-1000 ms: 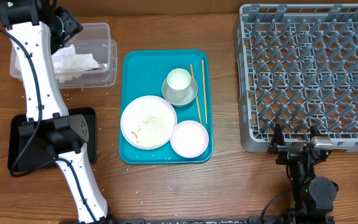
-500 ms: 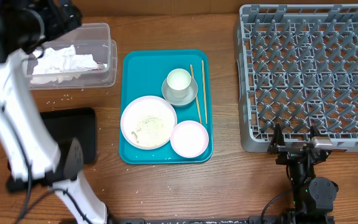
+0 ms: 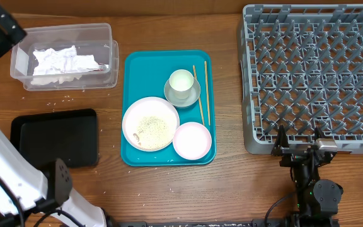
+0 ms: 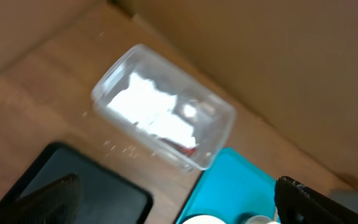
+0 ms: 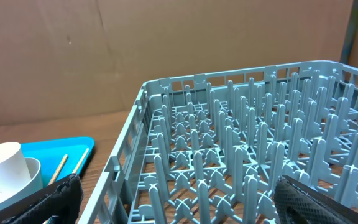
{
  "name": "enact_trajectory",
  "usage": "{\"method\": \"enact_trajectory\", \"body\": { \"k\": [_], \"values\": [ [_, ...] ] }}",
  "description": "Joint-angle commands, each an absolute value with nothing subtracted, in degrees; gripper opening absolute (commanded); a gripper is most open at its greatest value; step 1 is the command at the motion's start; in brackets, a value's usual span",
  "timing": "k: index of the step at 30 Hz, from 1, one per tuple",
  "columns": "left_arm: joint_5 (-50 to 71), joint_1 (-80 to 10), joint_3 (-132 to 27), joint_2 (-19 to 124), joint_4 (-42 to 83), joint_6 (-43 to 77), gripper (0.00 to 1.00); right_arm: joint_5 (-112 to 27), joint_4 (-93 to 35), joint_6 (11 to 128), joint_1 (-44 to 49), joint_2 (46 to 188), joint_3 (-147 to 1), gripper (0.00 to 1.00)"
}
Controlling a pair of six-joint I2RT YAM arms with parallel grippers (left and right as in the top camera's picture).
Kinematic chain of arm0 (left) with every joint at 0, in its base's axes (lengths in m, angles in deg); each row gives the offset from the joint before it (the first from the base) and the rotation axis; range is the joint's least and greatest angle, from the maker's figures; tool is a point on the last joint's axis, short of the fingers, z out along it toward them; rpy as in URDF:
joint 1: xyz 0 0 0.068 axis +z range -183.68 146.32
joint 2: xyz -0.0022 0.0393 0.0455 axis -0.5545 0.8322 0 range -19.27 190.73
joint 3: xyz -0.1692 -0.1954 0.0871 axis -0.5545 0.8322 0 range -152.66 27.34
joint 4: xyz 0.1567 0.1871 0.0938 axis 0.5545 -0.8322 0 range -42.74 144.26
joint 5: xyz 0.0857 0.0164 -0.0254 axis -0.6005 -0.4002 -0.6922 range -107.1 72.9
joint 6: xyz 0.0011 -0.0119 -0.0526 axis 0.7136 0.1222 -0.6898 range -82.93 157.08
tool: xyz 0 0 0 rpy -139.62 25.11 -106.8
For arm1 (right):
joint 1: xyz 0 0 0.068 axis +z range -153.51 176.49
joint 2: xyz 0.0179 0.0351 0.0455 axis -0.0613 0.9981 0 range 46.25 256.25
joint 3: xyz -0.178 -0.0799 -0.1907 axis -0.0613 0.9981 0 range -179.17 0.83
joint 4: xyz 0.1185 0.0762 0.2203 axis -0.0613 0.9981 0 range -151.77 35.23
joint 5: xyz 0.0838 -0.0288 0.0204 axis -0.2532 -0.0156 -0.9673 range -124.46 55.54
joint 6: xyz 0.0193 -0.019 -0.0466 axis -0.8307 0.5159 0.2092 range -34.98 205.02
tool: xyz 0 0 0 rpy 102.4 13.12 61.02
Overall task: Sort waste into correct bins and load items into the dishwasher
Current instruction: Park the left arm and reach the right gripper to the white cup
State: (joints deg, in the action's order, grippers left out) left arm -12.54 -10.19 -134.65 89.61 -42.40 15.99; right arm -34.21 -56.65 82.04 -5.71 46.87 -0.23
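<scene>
One red wrapper (image 3: 98, 68), barely discernible beside napkins (image 3: 58, 61).

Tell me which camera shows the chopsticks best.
Overhead: the chopsticks lie on the teal tray right of the cup, one seen end to end. The right wrist view catches only their ends at its lower left; the left wrist view shows just a bit of one at its bottom edge.

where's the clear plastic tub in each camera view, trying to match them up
Overhead: the clear tub sits in the top left corner, left of the teal tray.
Left wrist: the clear tub is mid-picture, lying diagonally, up and left of the teal tray's corner.
Right wrist: not in it.
Shared landmark: the teal tray, which also shows at the lower left of the right wrist view.
</scene>
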Motion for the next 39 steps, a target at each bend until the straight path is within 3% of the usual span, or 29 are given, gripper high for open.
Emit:
{"method": "enact_trajectory", "body": {
  "k": [1, 7, 11, 13, 17, 20, 24, 30, 35, 39],
  "values": [
    [-13.5, -10.0, -130.7, 91.0, -42.5, 14.9, 1.00, -34.2, -57.0, 82.1, -5.4, 46.4, 0.4, 1.00],
    [-13.5, -9.9, -124.2, 91.2, -42.6, 19.4, 1.00, -37.6, -61.5, 79.6, -5.4, 46.4, 0.4, 1.00],
    [-13.8, -9.8, -123.4, 91.3, -42.6, 19.4, 1.00, -63.4, -76.0, 56.3, -5.4, 46.4, 0.4, 1.00],
    [-13.7, -9.8, -123.4, 91.3, -42.6, 19.4, 1.00, -68.8, -80.3, 49.0, -5.4, 46.4, 0.4, 1.00],
    [-13.8, -9.8, -123.4, 91.3, -42.6, 19.4, 1.00, -59.5, -86.2, 28.6, -5.4, 46.4, 0.4, 1.00],
    [-13.7, -9.8, -123.4, 91.3, -42.6, 19.3, 1.00, -49.3, -92.8, 20.8, -5.4, 46.4, 0.3, 1.00],
    [-13.7, -9.8, -123.4, 91.3, -42.6, 19.3, 1.00, -42.6, -96.9, 23.7, -5.5, 48.5, -4.7, 1.00],
    [-13.7, -9.8, -123.4, 91.3, -42.5, 19.3, 1.00, -49.6, -85.6, 47.2, -5.5, 66.5, -30.1, 1.00],
    [-13.7, -9.8, -123.4, 91.3, -42.6, 19.3, 1.00, -67.6, -58.0, 63.2, -5.4, 91.3, -63.6, 1.00],
    [-13.7, -9.8, -123.4, 91.3, -42.6, 19.3, 1.00, -70.3, -33.3, 72.0, -2.9, 110.5, -90.4, 1.00]
  ]
}}
